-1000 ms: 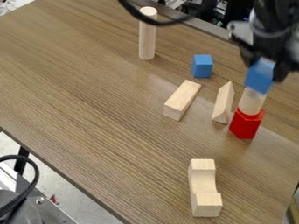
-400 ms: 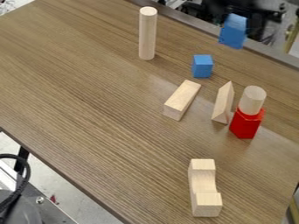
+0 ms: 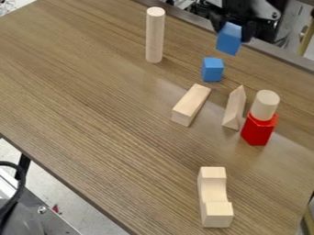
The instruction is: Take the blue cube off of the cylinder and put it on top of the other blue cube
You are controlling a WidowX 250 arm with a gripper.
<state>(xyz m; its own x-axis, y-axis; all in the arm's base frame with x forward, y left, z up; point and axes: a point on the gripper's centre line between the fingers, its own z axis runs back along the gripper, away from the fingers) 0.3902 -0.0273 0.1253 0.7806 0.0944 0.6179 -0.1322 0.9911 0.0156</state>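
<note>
A tilted blue cube [image 3: 229,39] is gripped by the tool [image 3: 234,33]; woodgrain is shown across the surface [image 3: 98,119]. A smooth, round-topped cylinder [image 3: 265,105] is supported by a glossy red block [image 3: 258,130].

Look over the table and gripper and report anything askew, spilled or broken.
The held blue cube looks tilted in the gripper, whereas the lower blue cube sits flat on the table. I see nothing spilled or broken.

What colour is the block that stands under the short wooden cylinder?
The block is red, as the camera view shows.
</note>
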